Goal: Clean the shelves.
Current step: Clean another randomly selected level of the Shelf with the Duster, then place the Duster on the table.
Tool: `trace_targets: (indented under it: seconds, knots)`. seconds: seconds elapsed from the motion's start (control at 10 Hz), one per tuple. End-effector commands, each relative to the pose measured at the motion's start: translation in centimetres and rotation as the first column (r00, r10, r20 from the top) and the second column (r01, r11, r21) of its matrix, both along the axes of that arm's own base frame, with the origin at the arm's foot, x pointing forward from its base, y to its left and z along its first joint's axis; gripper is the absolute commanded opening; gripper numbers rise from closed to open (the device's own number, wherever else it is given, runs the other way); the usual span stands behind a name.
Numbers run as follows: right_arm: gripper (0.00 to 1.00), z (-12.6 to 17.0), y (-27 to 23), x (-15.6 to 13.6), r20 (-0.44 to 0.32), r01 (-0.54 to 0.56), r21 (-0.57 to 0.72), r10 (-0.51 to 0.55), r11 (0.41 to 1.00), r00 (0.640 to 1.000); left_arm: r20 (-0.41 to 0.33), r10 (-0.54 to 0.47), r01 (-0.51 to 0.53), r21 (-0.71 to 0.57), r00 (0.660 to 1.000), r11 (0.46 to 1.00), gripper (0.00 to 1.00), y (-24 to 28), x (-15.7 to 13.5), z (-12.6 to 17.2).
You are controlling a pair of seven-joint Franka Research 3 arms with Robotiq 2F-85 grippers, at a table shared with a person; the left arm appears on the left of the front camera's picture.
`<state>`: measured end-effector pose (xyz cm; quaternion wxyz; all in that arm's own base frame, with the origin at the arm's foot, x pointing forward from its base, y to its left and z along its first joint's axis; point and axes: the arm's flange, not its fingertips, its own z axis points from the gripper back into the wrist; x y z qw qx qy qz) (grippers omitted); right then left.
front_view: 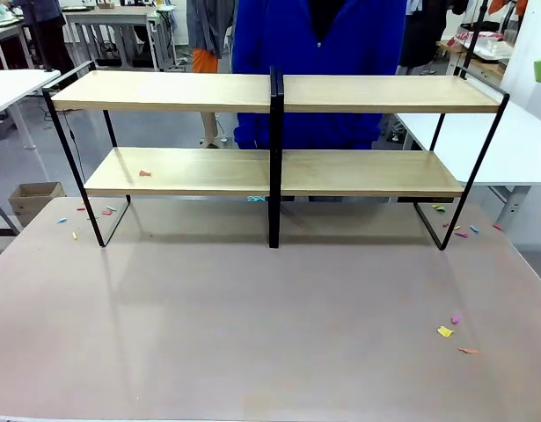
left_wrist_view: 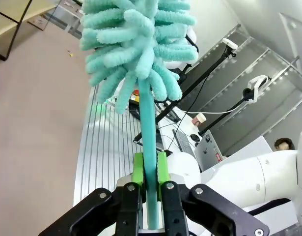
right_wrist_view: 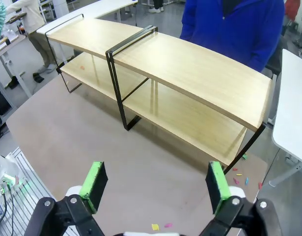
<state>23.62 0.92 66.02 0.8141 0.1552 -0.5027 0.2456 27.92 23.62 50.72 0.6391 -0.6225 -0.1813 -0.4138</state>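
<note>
While 1 duster clamped, 4 boards

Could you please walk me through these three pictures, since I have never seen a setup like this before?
Gladly. Two robot arms share a table with a person in a blue top at the far side. The front picture comes from a fixed camera between the arms. It shows the shelves, a wooden rack in a black frame, with small coloured scraps scattered on the table and one on the lower board. The other two pictures come from cameras on the wrists. The left gripper has its fingers closed on the handle of a teal fluffy duster. The right gripper is open and empty, facing the shelves.
</note>
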Motion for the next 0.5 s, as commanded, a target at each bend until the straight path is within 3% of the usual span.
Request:
trace_targets:
  seconds: [0.0, 0.4]
  knots:
    - [1.0, -0.03, 0.0, 0.02, -0.001, -0.003, 0.003, 0.003, 1.0, 1.0, 0.02, 0.003, -0.003, -0.01, 1.0, 1.0, 0.12, 0.15, -0.71, -0.14]
    - [1.0, -0.03, 0.0, 0.02, -0.001, -0.003, 0.003, 0.003, 1.0, 1.0, 0.02, 0.003, -0.003, -0.01, 1.0, 1.0, 0.12, 0.15, -0.71, -0.14]
